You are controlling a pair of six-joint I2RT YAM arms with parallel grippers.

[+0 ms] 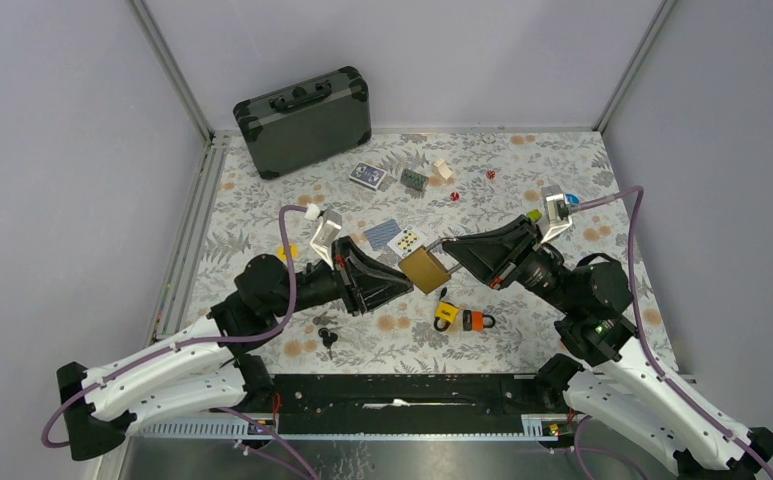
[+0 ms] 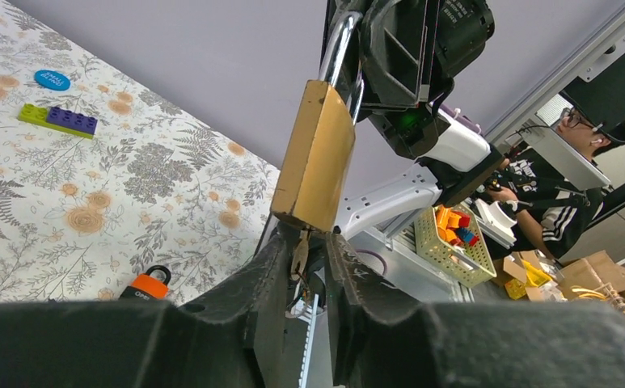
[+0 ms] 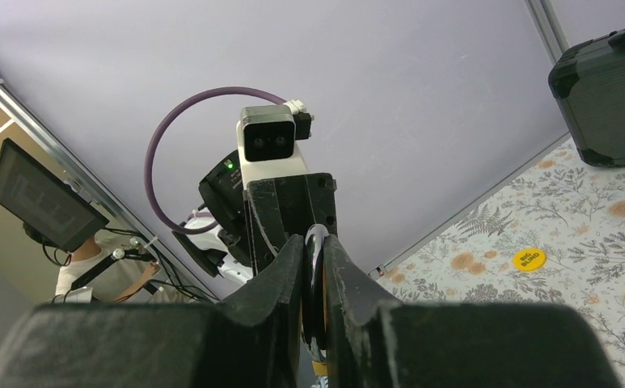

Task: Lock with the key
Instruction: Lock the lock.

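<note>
Brass padlock [image 1: 424,270] is off the table at centre of the top view. It is tilted, body toward lower left, shackle toward upper right. The silver shackle [image 2: 337,44] is pinched in my right pincer [image 1: 450,247]; in the right wrist view its curve sits tight between my fingers. In the left wrist view the body stands near upright, keyhole end down. The key [image 2: 299,257] sits in that bottom end, between the fingers of my left pincer [image 2: 310,246]. Can't tell whether they press it.
</note>
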